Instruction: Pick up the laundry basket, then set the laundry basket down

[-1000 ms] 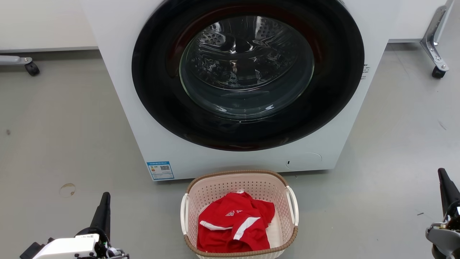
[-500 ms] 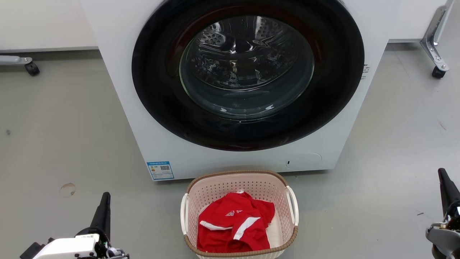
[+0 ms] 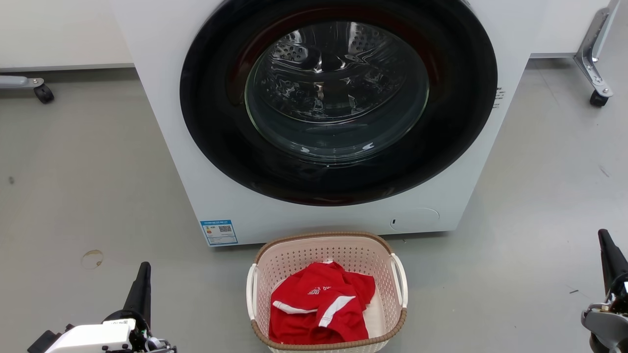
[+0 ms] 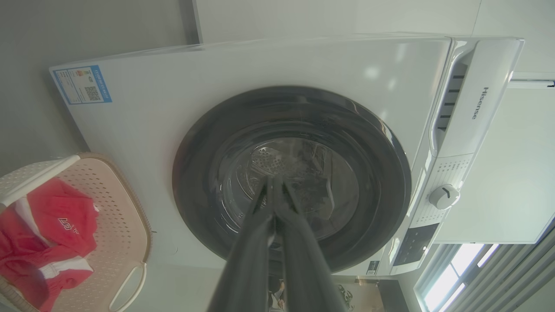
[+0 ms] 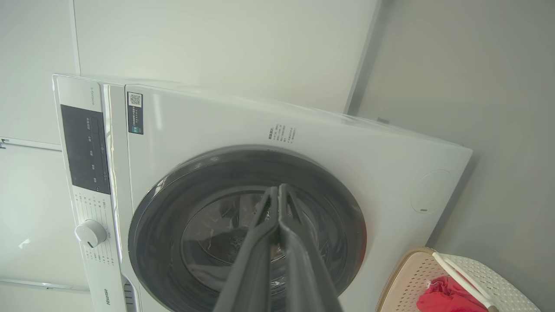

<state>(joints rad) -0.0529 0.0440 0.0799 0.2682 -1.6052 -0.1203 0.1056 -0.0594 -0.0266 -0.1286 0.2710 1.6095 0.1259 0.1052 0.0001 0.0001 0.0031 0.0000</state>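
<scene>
Head view: laundry basket (image 3: 343, 253), left hand (image 3: 143, 270) and right hand (image 3: 603, 238) all unmoved.

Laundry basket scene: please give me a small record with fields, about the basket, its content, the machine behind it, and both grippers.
basket: laundry basket stands on the grey floor, just in front of the washing machine
content: red garment with white stripes, crumpled
handles: white, one on each side, neither gripped
machine door: round, dark-framed, looks closed
left gripper: shut, empty, apart from the basket, on the robot's left of it
right gripper: shut, empty, far off on the robot's right
task stage: basket not yet picked up
</scene>
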